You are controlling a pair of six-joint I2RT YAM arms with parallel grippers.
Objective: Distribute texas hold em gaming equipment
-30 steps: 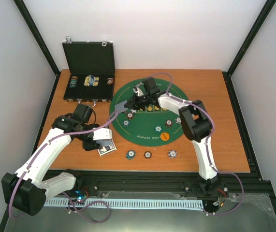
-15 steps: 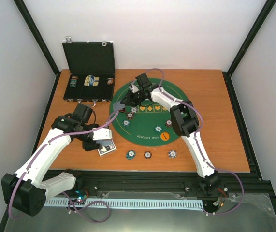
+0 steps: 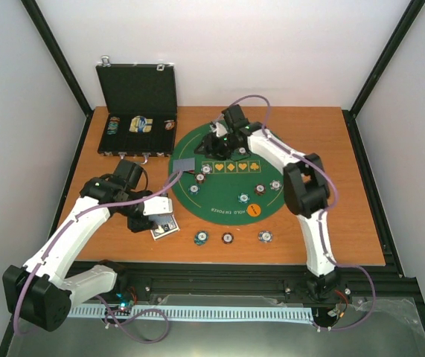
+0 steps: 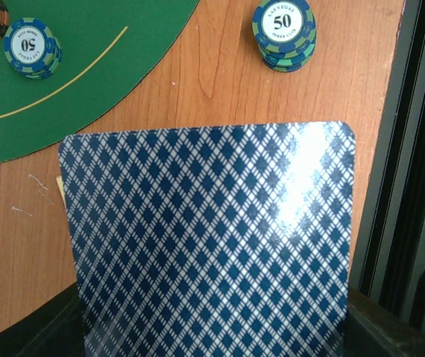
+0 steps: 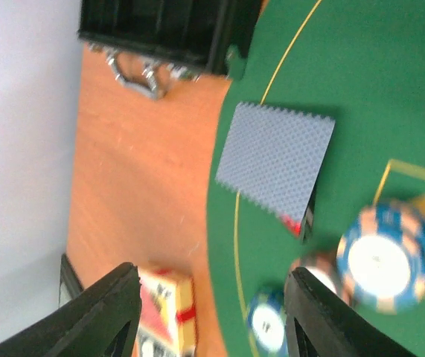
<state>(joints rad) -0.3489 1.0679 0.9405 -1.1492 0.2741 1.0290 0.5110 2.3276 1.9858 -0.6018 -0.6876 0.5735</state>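
1. My right gripper hovers over the far-left part of the green felt mat; its jaws stand apart with nothing between them.
2. The grey-blue-backed card lies face down just ahead of my right fingertips, on the mat's left rim; it is clear of them; its long axis runs roughly across the table.
3. My left gripper is clenched on the pack of cards, well above the wood off the mat's near-left edge; I judge the next card comes from there, nearward and left of my right gripper.
4. Poker chip stacks sit on the mat and along the wood near me.
5. The black case stands open far left; its tray holds three small lots, too small to name.
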